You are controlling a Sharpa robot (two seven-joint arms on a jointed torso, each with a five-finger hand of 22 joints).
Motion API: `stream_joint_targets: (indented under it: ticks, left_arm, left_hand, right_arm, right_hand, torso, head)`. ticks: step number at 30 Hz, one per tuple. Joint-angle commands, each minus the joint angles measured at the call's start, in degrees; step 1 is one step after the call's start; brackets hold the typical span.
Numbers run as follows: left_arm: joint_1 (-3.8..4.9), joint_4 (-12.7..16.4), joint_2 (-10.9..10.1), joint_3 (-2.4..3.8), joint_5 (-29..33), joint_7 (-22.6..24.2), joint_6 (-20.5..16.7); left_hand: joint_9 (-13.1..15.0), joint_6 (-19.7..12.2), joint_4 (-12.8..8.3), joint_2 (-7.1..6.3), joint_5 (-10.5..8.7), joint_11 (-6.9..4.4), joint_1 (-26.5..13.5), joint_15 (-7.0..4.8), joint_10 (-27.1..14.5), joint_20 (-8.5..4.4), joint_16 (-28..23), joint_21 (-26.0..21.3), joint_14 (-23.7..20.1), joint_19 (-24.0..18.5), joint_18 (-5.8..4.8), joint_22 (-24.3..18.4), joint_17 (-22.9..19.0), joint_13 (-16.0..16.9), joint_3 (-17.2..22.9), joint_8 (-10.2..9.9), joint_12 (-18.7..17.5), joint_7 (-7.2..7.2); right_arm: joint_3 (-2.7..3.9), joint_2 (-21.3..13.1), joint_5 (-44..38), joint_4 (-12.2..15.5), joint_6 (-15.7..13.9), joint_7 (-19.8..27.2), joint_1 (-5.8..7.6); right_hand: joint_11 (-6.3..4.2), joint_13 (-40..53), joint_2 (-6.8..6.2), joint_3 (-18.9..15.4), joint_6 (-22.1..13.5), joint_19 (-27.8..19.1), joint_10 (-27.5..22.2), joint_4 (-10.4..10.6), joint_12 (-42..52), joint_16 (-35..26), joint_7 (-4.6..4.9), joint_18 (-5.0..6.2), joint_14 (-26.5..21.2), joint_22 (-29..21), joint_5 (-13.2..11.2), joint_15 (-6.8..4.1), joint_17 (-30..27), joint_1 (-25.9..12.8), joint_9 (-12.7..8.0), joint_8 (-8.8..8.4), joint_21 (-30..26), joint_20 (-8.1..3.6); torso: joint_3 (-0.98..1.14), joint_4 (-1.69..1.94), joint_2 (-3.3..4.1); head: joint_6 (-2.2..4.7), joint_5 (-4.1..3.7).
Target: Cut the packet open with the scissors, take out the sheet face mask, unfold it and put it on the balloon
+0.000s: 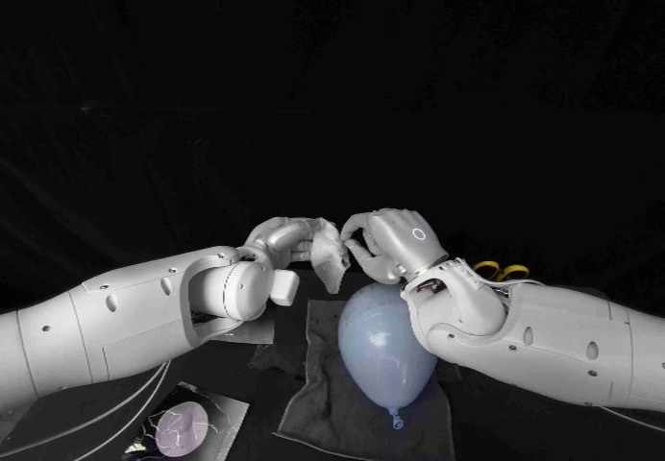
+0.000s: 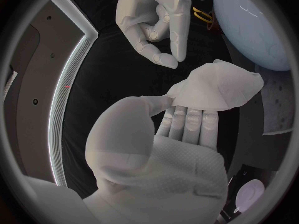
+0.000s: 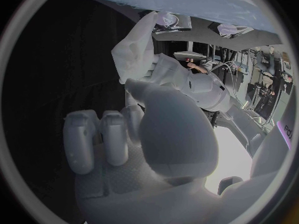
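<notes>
First, from the head: the left hand (image 1: 294, 240) holds the sheet mask (image 1: 330, 261) in the air, fingers clamped on its upper edge, so the white sheet hangs bunched near the rounded end of the balloon (image 1: 381, 351). The right hand (image 1: 395, 245) hovers just beside the mask, fingers curled in together. The pale blue balloon lies on a dark cloth (image 1: 312, 413) on the table (image 1: 485, 437), knot toward the robot. Yellow scissors (image 1: 502, 271) peek out behind the right wrist. The packet (image 1: 181, 424) lies flat on the table under the left arm; what is inside it cannot be told.

Next, the left wrist: thumb and fingers (image 2: 187, 119) pinch one corner of the mask (image 2: 218, 87), which is apart from the balloon (image 2: 255, 25). The right hand (image 2: 156, 25) has its fingertips closed into a ring on nothing.

Last, the right wrist: its own curled hand (image 3: 137, 149) faces the mask (image 3: 134, 50), held up by the left hand (image 3: 171, 72).
</notes>
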Motion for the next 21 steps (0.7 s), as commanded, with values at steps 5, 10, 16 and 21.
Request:
stream_joint_targets:
  ticks: [5, 10, 16, 21]
  left_arm:
    - [0.08, -0.04, 0.05, 0.08, 0.24, 1.09, 1.24]
    - [0.08, 0.02, 0.1, 0.08, 0.24, 1.17, 1.59]
    - [0.07, 0.2, 0.07, 0.08, 0.38, 1.58, 2.26]
    - [0.06, 0.31, 0.01, 0.08, 0.57, 1.78, 2.34]
  left_hand:
    - [0.06, 0.29, 0.2, 0.07, 0.11, 0.14, 0.4, 0.22, -0.11, 0.15, -0.42, -0.28, 0.16, -0.36, 0.38, -0.01, -0.1, 0.01, -0.16, -0.05, 0.22, 0.24]
    - [0.07, 0.33, 0.24, 0.07, 0.11, 0.12, 0.4, 0.22, -0.07, 0.16, -0.45, -0.29, 0.16, -0.37, 0.38, -0.01, -0.12, 0.02, -0.2, -0.03, 0.24, 0.22]
    - [0.08, 0.38, 0.31, 0.1, 0.11, 0.11, 0.37, 0.21, -0.02, 0.16, -0.51, -0.3, 0.14, -0.35, 0.39, 0.0, -0.16, 0.03, -0.24, -0.02, 0.25, 0.22]
    - [0.08, 0.38, 0.31, 0.1, 0.11, 0.11, 0.37, 0.21, -0.02, 0.16, -0.51, -0.3, 0.14, -0.35, 0.39, 0.0, -0.16, 0.03, -0.24, -0.02, 0.25, 0.22]
  right_arm:
    - [0.18, -1.6, 3.29, 1.63, -2.64, 3.12, 0.08]
    - [0.2, -1.86, 4.32, 1.97, 1.42, 2.96, 0.14]
    - [0.18, -1.82, 4.7, 1.55, 7.08, 2.19, 0.18]
    - [0.11, -1.38, 3.87, 0.99, 9.81, 0.14, 0.18]
  right_hand:
    - [-0.07, 7.19, 0.1, 0.47, 0.14, 6.02, 0.78, -0.06, -0.13, 0.2, -0.1, -0.37, 5.96, 15.06, -0.04, -0.28, 15.06, -0.62, 0.45, 0.26, 0.37, -0.42]
    - [0.51, 4.99, -4.16, -2.17, -1.74, 6.02, -1.21, 0.26, -3.87, 0.2, 0.44, -0.37, 5.96, 15.06, 0.07, 0.09, 15.06, -4.21, 0.14, -0.53, 0.37, -0.24]
    - [1.84, 3.79, -8.17, -6.16, -3.9, 6.02, -2.85, 1.72, -6.22, 0.2, 2.04, -0.37, 5.96, 15.06, 0.03, 1.29, 15.06, -7.51, -1.58, -3.46, 0.37, 0.72]
    - [1.95, 3.77, -8.43, -7.69, -3.33, 6.02, -3.02, 2.25, -6.37, 0.2, 2.09, -0.37, 5.96, 15.06, 0.02, 1.46, 15.06, -7.78, -1.98, -3.88, 0.37, 1.03]
  torso:
    - [0.01, -0.02, 0.01]
    - [0.0, -0.01, 0.06]
    - [-0.07, 0.02, 0.06]
    - [-0.03, 0.07, 0.0]
  head:
    - [0.08, 0.07]
    - [0.1, -0.02]
    - [0.11, -0.15]
    - [0.04, -0.2]
